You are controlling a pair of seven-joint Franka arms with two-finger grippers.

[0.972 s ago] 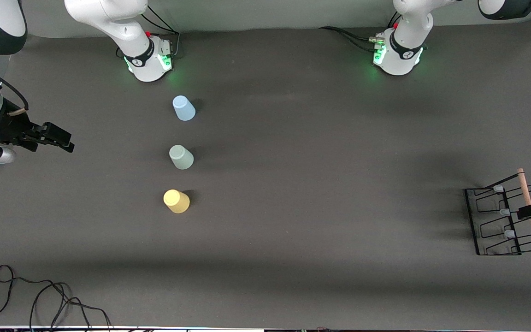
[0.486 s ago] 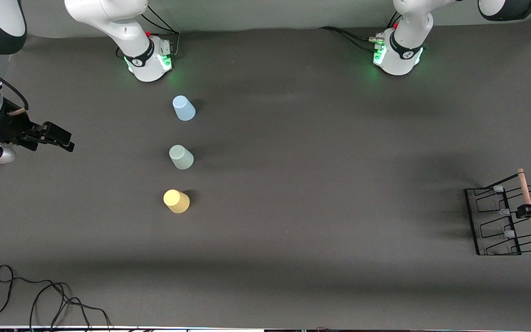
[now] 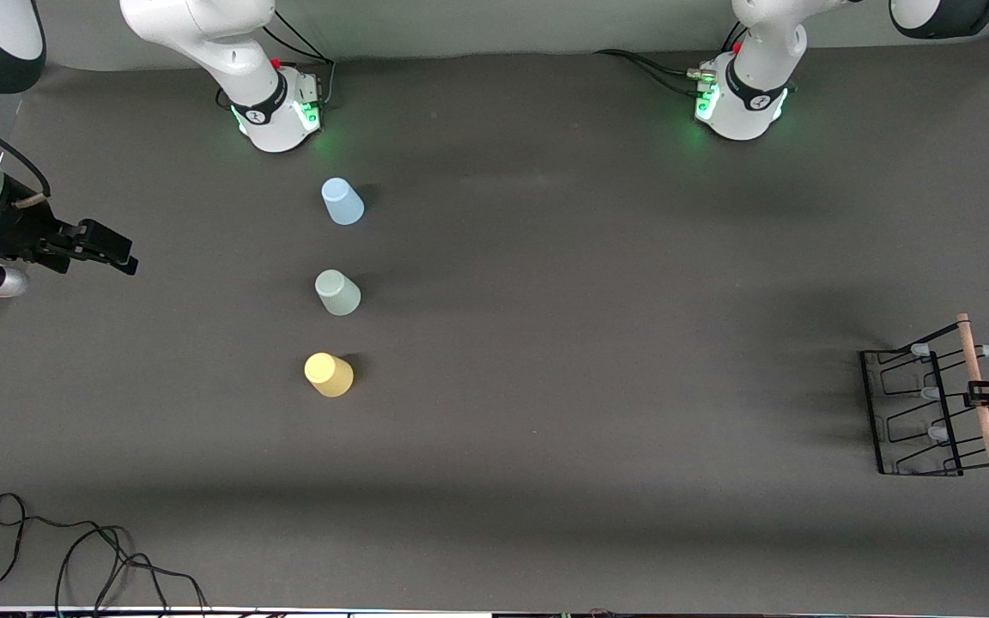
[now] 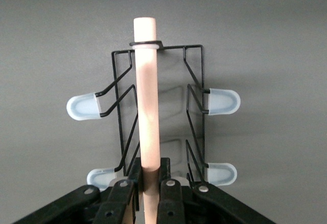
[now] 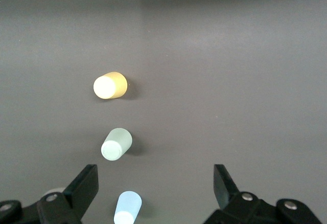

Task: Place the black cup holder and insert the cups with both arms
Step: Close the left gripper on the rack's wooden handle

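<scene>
1. My left gripper (image 4: 150, 183) was clamped on the wooden rod handle (image 4: 147, 101) of the black cup holder (image 3: 924, 412), at the left arm's end of the table (image 3: 589, 343).
2. My right gripper (image 5: 153, 188) waited, fingers spread wide, holding nothing — over the right arm's end.
3. The light blue cup (image 3: 342, 201), pale green cup (image 3: 337, 292) and yellow cup (image 3: 328, 374) stood in a line — well apart from the holder, bare tabletop between.

A robot lab: two bench-mounted arms (image 3: 237, 60), grey-covered table (image 3: 589, 257), loose cables (image 3: 91, 558).
</scene>
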